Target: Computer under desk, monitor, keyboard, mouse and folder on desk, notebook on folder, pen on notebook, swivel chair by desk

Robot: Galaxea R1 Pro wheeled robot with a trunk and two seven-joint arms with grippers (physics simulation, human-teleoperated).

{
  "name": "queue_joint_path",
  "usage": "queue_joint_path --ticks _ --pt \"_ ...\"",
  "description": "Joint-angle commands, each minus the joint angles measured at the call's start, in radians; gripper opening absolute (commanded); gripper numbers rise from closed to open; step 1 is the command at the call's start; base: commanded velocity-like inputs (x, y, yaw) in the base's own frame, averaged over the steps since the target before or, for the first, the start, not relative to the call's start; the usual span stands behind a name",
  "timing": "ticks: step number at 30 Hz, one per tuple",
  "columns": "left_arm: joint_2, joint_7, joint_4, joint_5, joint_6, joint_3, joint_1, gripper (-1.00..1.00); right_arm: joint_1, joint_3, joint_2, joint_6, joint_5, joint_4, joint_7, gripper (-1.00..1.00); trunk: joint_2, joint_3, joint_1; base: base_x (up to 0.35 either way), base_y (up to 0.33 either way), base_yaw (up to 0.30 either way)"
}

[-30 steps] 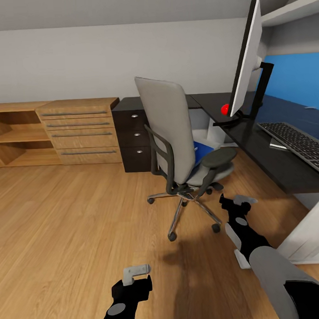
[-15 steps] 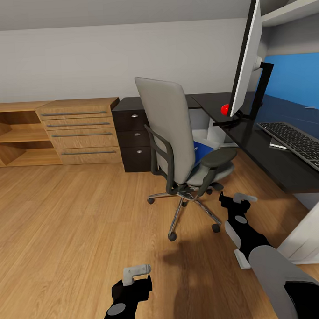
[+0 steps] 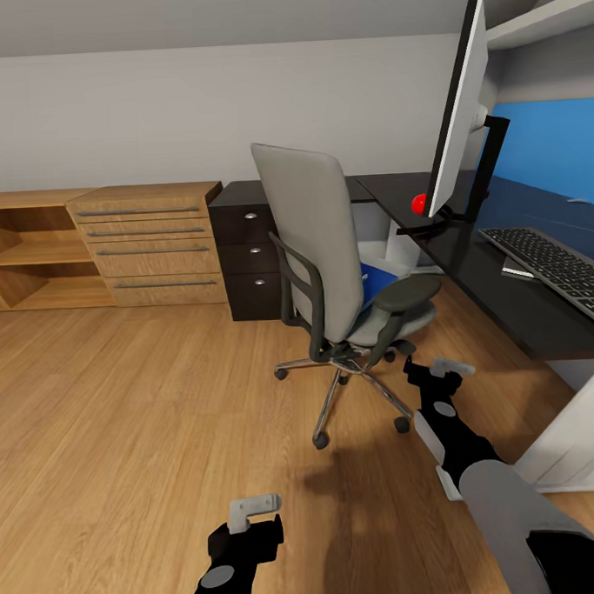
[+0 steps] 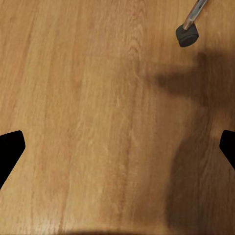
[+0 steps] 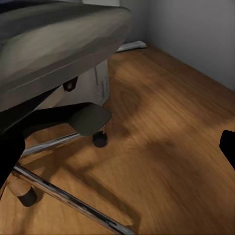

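The swivel chair (image 3: 316,244) stands on the wood floor, its grey back towards me, with the blue folder (image 3: 380,279) on its seat. To the right, the black desk (image 3: 497,291) carries the monitor (image 3: 457,106) and the keyboard (image 3: 561,270). A thin grey pad, likely the notebook (image 3: 515,271), lies at the keyboard's edge. A light grey box, probably the computer (image 3: 403,243), sits under the desk. The mouse is out of view. My right gripper (image 3: 440,372) (image 5: 119,149) is open, low beside the chair's chrome base (image 5: 58,193). My left gripper (image 3: 254,508) (image 4: 117,152) hangs open over bare floor.
A wooden chest of drawers (image 3: 150,244) and open shelving (image 3: 29,259) line the far wall, beside the desk's black drawer unit (image 3: 247,260). The white desk leg (image 3: 570,435) stands close on the right. One chair castor (image 4: 187,35) is near my left gripper.
My right gripper has crept a little forward towards the chair's base. The left arm and the chair have not moved.
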Motion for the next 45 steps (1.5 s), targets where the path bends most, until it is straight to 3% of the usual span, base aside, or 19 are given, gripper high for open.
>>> queue_joint_path --ticks 1,11,26,45 --pt "0.0 0.01 -0.001 0.01 0.002 -0.001 0.0 1.0 0.0 0.002 0.0 -0.006 -0.01 -0.001 0.0 1.0 0.0 -0.001 0.0 0.0 0.0 0.0" --pt "0.0 0.01 0.001 0.01 0.002 -0.001 0.0 1.0 0.009 0.001 0.0 -0.005 -0.011 -0.037 0.0 1.0 0.0 -0.001 0.0 0.0 0.0 0.0" --pt "0.0 0.01 0.029 0.01 -0.023 -0.001 0.0 1.0 0.134 0.002 0.002 0.114 -0.01 -0.299 -0.001 1.0 0.0 -0.001 0.0 0.0 0.0 0.0" --pt "0.0 0.009 0.046 0.01 -0.026 -0.002 -0.001 1.0 0.202 0.008 0.003 0.134 -0.007 -0.395 0.0 1.0 0.0 -0.001 0.0 0.0 0.0 0.001"
